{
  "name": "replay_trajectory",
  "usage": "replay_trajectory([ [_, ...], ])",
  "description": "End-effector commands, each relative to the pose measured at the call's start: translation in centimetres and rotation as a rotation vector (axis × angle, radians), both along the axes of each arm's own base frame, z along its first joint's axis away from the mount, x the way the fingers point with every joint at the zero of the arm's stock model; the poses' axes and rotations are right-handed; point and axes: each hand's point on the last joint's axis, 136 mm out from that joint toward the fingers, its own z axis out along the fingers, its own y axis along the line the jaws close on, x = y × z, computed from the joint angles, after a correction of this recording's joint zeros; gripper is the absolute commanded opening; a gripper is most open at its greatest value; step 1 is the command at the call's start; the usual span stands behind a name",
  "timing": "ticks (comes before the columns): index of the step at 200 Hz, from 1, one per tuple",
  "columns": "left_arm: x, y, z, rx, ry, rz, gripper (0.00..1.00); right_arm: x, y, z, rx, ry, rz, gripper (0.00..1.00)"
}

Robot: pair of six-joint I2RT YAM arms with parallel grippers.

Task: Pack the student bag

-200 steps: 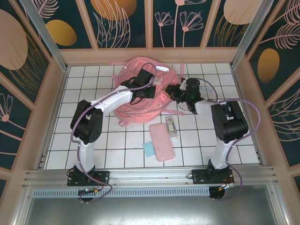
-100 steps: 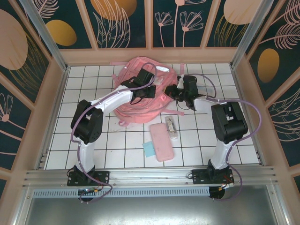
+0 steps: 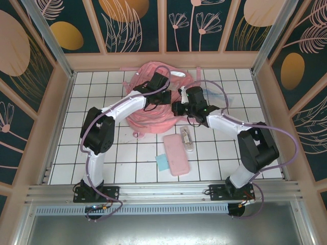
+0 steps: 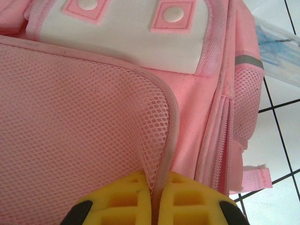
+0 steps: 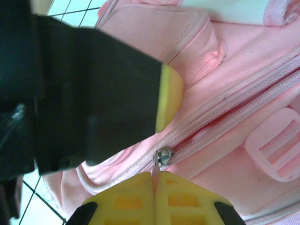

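Note:
The student bag (image 3: 148,116), a big soft pink backpack, lies at the back middle of the tiled table. My left gripper (image 3: 164,99) rests on top of it. In the left wrist view its yellow pads (image 4: 187,199) are shut on the trimmed edge of the bag's mesh panel (image 4: 84,117). My right gripper (image 3: 176,108) meets the bag's right side. Its pads (image 5: 187,199) are shut on the thin pink pull tab (image 5: 155,176) of a metal zipper slider (image 5: 163,156). To the slider's right the zipper gapes slightly. The left gripper's black finger (image 5: 93,98) hangs just above.
A flat pink pencil case (image 3: 176,154) lies in front of the bag, with a small blue item (image 3: 162,163) at its left and a clear packet (image 3: 186,138) at its upper right. Wooden walls (image 3: 61,102) enclose the tiled floor.
My right arm swung left, toward the bag's middle, and its gripper closed on the zipper pull. The left gripper kept its hold and shifted only slightly.

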Motion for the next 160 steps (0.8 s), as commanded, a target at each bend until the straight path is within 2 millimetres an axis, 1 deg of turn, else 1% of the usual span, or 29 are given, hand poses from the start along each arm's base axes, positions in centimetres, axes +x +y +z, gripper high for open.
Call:
replay_trajectory([
  [1,2.4,-4.1,5.9,-0.204,-0.151,-0.038,0.0,-4.6,3.9,1.0,0.053,0.017,0.163,0.0],
  [30,2.8,-4.7,7.3,-0.238,-0.165,-0.047,0.0,-6.1,6.4,0.4,0.067,0.028,0.202,0.0],
  [49,3.0,-4.6,7.8,-0.246,-0.171,-0.043,0.0,-7.1,8.6,1.3,0.109,0.021,0.265,0.0],
  [56,3.0,-4.5,7.9,-0.253,-0.169,-0.043,0.0,-7.2,8.9,1.2,0.104,0.016,0.267,0.0],
  [62,3.0,-4.4,8.0,-0.258,-0.169,-0.041,0.0,-7.1,8.8,1.2,0.096,0.011,0.254,0.0],
  [76,2.9,-4.2,8.3,-0.261,-0.174,-0.039,0.0,-6.4,7.7,0.6,0.063,0.008,0.206,0.0],
  [88,2.7,-4.0,8.2,-0.26,-0.175,-0.042,0.0,-5.8,6.6,0.5,0.041,0.006,0.162,0.08],
  [96,2.6,-3.9,8.1,-0.257,-0.175,-0.042,0.0,-5.4,5.8,0.5,0.034,0.006,0.134,0.15],
  [109,2.2,-3.7,8.2,-0.254,-0.176,-0.052,0.0,-4.6,4.2,0.7,0.029,0.009,0.074,0.34],
  [117,2.0,-3.6,8.1,-0.252,-0.174,-0.058,0.0,-4.2,3.2,1.0,0.04,0.007,0.044,0.41],
  [132,1.5,-3.5,8.2,-0.252,-0.176,-0.073,0.0,-3.2,1.0,1.6,0.074,0.016,-0.015,0.46],
  [144,1.0,-3.2,8.2,-0.248,-0.177,-0.084,0.0,-2.3,-0.9,2.0,0.11,0.034,-0.073,0.47],
  [149,0.8,-3.2,8.3,-0.246,-0.179,-0.092,0.0,-2.3,-1.1,2.1,0.128,0.043,-0.079,0.47],
  [152,0.7,-3.1,8.3,-0.244,-0.181,-0.094,0.0,-1.7,-2.1,2.2,0.138,0.047,-0.106,0.47],
  [160,0.4,-2.9,8.3,-0.238,-0.182,-0.099,0.0,-0.9,-3.4,2.3,0.159,0.057,-0.147,0.47],
])
